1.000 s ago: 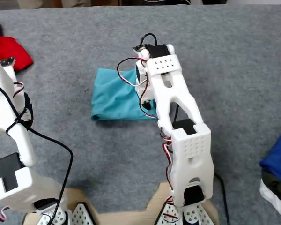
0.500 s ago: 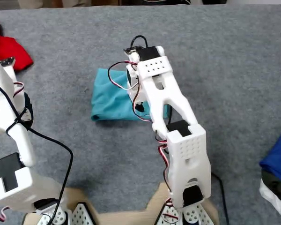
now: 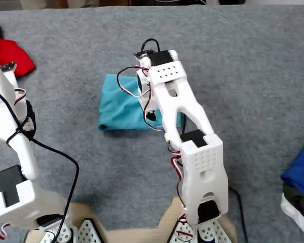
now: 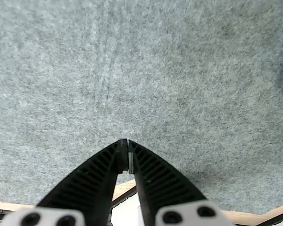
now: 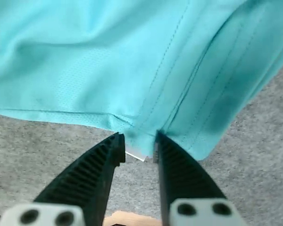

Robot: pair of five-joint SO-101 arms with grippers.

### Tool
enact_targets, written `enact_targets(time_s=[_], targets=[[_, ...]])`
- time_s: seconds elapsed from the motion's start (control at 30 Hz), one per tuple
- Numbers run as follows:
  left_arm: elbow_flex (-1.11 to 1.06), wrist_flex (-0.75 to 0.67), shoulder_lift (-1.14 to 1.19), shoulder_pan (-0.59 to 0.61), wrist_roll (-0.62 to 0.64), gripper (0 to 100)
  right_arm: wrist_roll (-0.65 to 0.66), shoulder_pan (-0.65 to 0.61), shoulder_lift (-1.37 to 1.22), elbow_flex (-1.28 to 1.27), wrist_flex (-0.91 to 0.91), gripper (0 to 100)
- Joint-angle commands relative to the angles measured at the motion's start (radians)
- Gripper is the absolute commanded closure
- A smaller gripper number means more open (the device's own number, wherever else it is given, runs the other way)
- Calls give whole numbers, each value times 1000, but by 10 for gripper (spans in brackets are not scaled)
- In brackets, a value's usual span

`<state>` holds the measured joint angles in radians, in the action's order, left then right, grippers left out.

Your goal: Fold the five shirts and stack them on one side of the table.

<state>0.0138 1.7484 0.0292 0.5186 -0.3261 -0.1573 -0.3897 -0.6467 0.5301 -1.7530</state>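
Grey surface [image 3: 253, 76]. Teal shirt [image 3: 119, 106]: folded flat, long axis crosswise to the right jaws, hem lying between their tips. Right jaws: narrowly parted, straddling that hem. Left jaws: pressed together, empty, over bare surface.

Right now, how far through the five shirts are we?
Done, it seems: a blue, dark and white pile at the table's edge. In hand: the teal shirt, partly folded, with the right gripper open at its hem. Remaining: the red shirt, lying bunched; the left gripper is shut over bare felt.
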Motion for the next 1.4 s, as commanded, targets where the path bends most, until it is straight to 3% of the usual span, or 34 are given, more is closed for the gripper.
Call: enact_targets(time_s=[0.0,0.27,0.4,1.03,1.37], targets=[[2,9,-45,11,-9,981,-3,-4,2,-2,9,901],[2,9,-47,11,-9,981,-3,-4,2,-2,8,908],[2,9,-48,11,-9,981,-2,7,2,5,8,989],[2,9,-48,11,-9,981,0,61,105,61,-29,991],[2,9,-48,9,-9,981,35,93,156,-67,-28,989]])
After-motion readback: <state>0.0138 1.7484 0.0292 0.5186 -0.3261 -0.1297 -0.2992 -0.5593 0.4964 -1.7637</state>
